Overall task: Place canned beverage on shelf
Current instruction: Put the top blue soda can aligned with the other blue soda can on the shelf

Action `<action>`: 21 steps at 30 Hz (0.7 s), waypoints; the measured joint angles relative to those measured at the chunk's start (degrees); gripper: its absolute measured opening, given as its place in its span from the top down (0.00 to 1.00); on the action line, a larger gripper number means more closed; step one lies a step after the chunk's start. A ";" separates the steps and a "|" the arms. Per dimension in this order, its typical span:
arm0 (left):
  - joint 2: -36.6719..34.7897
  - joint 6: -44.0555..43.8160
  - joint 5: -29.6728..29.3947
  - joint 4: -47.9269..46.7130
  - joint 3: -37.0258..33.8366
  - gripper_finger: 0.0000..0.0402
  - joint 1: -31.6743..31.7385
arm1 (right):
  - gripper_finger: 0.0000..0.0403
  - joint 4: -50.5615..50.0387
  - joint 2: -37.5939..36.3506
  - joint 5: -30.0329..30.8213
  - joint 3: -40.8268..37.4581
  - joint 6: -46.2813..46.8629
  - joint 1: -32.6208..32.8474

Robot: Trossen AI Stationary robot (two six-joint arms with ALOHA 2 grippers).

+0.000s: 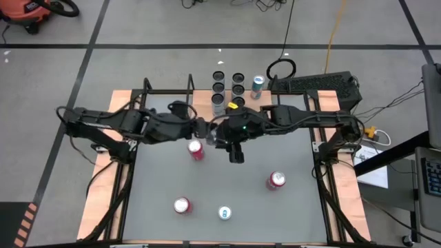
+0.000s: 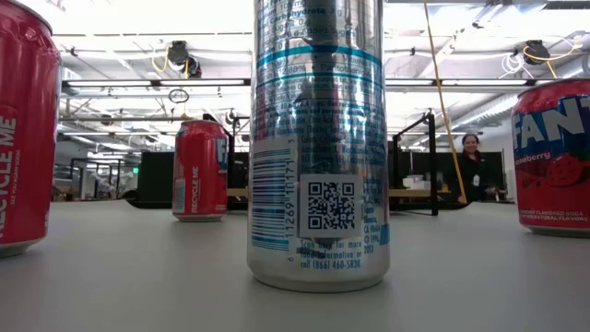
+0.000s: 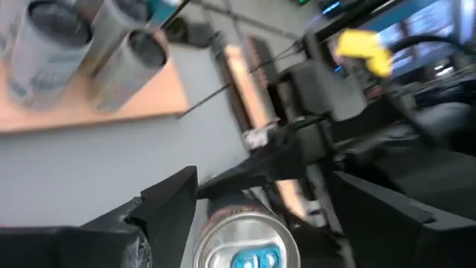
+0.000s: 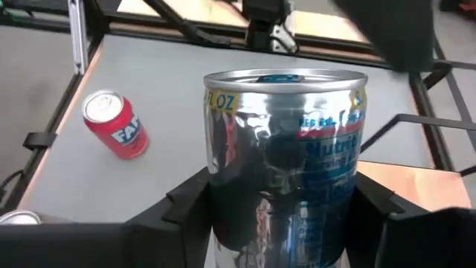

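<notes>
Above the middle of the table the two grippers meet around one silver canned beverage [image 4: 286, 149]. My right gripper [image 4: 282, 190] is shut on it, its fingers pressed against both sides of the can's body. In the left wrist view my left gripper [image 3: 264, 182] stands open around the same can [image 3: 245, 238], whose top shows between the fingers with a gap on one side. The shelf [image 3: 111, 104], a light-wood board, carries several silver cans [image 1: 228, 88] at the back of the table. From above, the held can is mostly hidden by both wrists [image 1: 215, 132].
A red can [image 1: 196, 150] lies on the table just beneath the grippers. Two more red cans [image 1: 277, 180] [image 1: 182, 205] and a silver can [image 1: 224, 213] stand toward the front. Black frame rods line both table sides. A person is in the room behind.
</notes>
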 joint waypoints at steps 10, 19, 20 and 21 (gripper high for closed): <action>-5.63 18.94 -6.80 5.44 0.04 0.23 -1.01 | 0.52 4.15 -5.74 -0.23 0.00 9.39 -4.25; -5.20 42.17 -10.20 16.26 0.04 0.23 -2.95 | 0.52 19.36 -8.83 -5.86 0.02 25.31 -10.39; -4.90 45.74 -10.22 17.62 0.04 0.23 -3.10 | 0.52 20.80 -8.84 -6.63 0.04 27.14 -10.86; -4.51 49.18 -10.21 19.05 0.04 0.23 -3.21 | 0.52 22.20 -8.81 -7.32 0.04 28.55 -11.21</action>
